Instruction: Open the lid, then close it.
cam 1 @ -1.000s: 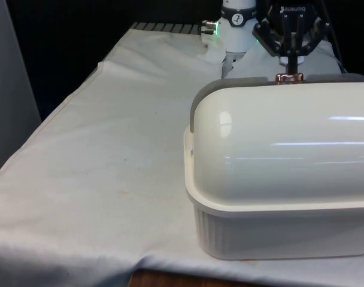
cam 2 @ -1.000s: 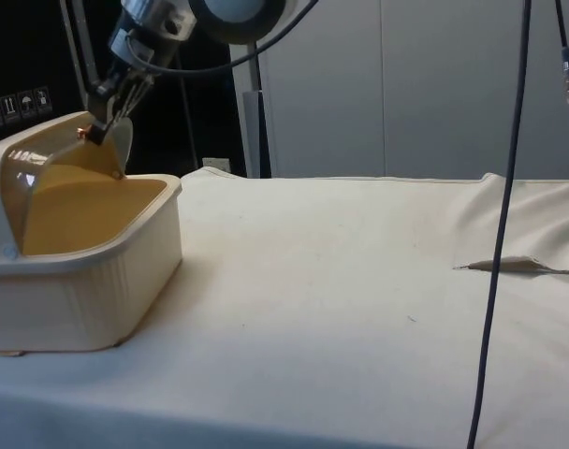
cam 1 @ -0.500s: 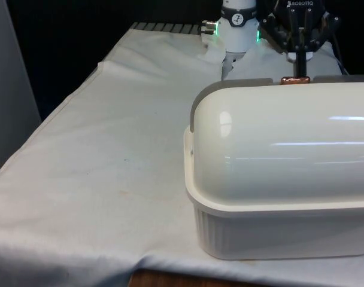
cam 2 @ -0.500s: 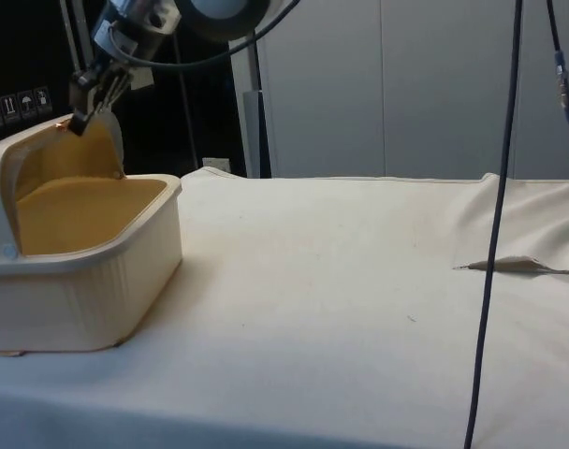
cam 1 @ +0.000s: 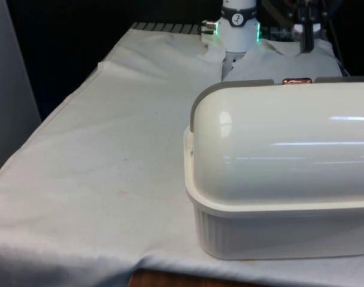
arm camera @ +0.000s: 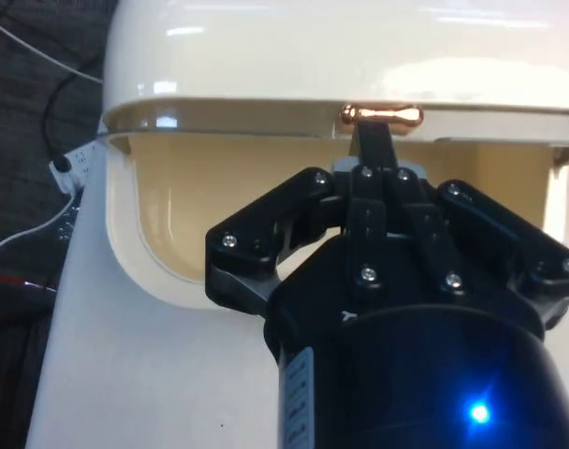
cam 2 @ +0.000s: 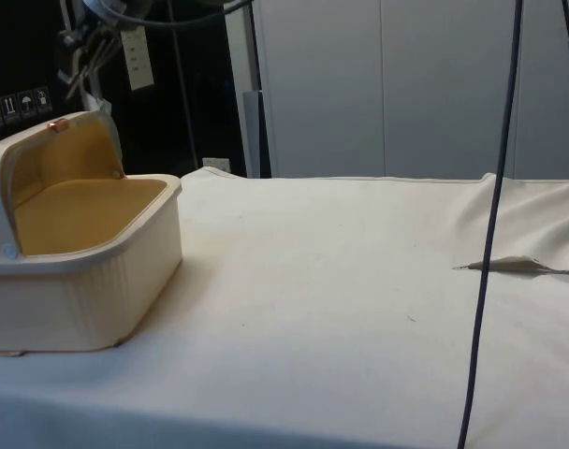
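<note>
Hand: the hand point(arm camera: 373, 154) is seen closed on nothing, lifted clear just above the copper knob point(arm camera: 380, 116), apart from it.
Knob: it is set at the middle of the lid's free edge; it is judged the only proper hold, small and smooth, so likely slippery.
Lid: the lid point(cam 1: 284, 140) is rolled back, leaving the bread box point(cam 2: 79, 290) open; it is judged light, stiff, turning on side pivots.
Place: the box is stood at the desk point(cam 1: 98, 167) edge nearest the front camera.
Next: closing is judged to remain.
</note>
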### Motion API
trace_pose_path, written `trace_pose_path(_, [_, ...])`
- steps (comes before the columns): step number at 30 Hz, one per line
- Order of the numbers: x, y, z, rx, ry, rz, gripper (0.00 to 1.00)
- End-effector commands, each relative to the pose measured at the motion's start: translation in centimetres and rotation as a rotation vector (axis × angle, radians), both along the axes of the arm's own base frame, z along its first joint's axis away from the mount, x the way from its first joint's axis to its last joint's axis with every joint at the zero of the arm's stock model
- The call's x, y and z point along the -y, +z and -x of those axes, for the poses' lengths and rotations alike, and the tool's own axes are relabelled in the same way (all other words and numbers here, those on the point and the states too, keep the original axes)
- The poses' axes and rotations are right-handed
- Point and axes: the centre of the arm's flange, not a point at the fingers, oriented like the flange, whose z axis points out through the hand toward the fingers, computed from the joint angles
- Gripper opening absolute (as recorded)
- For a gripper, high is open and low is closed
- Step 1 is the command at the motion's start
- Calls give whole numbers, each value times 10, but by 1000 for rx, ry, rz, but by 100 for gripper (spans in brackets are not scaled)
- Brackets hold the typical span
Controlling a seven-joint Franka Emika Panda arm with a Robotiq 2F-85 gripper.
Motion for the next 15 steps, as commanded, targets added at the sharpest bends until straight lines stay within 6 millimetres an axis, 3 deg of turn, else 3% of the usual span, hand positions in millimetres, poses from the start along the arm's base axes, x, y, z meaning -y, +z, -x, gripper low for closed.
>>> trace_pose_path(1, [0, 6, 0, 2, 0, -1, 0])
trace_pose_path(15, [1, 51, 0, 41, 3, -6, 0])
